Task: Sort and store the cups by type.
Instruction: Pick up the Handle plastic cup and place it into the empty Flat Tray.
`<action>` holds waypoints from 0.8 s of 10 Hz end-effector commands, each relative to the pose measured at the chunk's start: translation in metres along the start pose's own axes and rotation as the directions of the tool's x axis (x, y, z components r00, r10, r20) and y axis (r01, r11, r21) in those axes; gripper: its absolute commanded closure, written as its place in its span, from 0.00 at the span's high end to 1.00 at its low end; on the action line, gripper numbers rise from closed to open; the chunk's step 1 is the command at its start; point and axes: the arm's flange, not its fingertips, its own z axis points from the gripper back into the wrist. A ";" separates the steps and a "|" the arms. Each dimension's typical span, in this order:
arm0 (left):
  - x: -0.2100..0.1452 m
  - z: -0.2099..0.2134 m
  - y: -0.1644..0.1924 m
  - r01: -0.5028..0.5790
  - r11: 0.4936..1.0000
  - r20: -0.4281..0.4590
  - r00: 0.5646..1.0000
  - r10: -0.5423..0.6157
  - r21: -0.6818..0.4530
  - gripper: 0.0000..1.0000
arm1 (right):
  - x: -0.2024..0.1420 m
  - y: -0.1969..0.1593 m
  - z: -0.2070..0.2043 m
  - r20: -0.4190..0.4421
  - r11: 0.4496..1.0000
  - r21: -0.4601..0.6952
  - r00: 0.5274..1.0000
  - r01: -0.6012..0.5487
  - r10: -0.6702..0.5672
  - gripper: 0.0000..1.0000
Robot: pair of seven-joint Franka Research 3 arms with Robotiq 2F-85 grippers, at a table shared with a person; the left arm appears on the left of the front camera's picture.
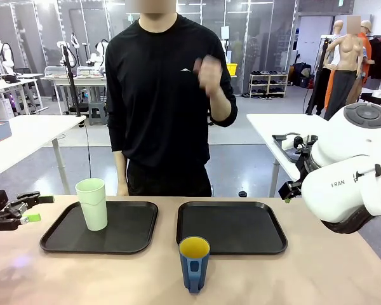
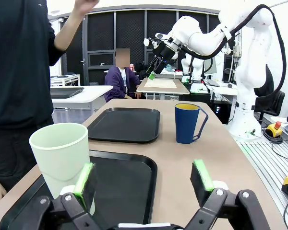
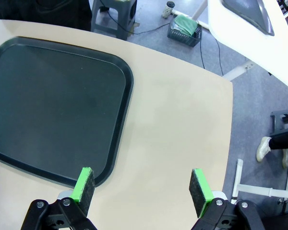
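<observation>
Blue mug [image 2: 187, 124] shows its handle loop in the left wrist view.

Grey floor [image 1: 249, 129], glass-panelled back wall [image 1: 260, 32] — a white table [image 1: 25, 136] at left, another [image 1: 273, 124] at right, a low shelf [image 1: 268, 84] beyond.

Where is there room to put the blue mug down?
The black plastic tray on the right is wholly bare. The left black tray has room right of the tall mint-green plastic tumbler. The tan tabletop is bare right of the dark blue handled mug. Crowded only around the tumbler.
</observation>
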 end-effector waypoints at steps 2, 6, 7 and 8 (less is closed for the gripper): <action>0.001 -0.001 0.002 0.004 1.000 -0.001 1.000 -0.004 -0.003 1.00 | 0.000 0.000 0.000 -0.001 1.000 -0.003 1.000 -0.007 0.007 1.00; 0.001 -0.001 0.002 0.004 1.000 -0.001 1.000 -0.004 -0.003 1.00 | 0.000 0.000 0.000 -0.001 1.000 -0.003 1.000 -0.007 0.007 1.00; 0.001 -0.001 0.002 0.004 1.000 -0.001 1.000 -0.004 -0.003 1.00 | 0.000 0.000 0.000 -0.001 1.000 -0.003 1.000 -0.007 0.007 1.00; 0.001 -0.001 0.002 0.004 1.000 -0.001 1.000 -0.004 -0.003 1.00 | 0.000 0.000 0.000 -0.001 1.000 -0.003 1.000 -0.007 0.007 1.00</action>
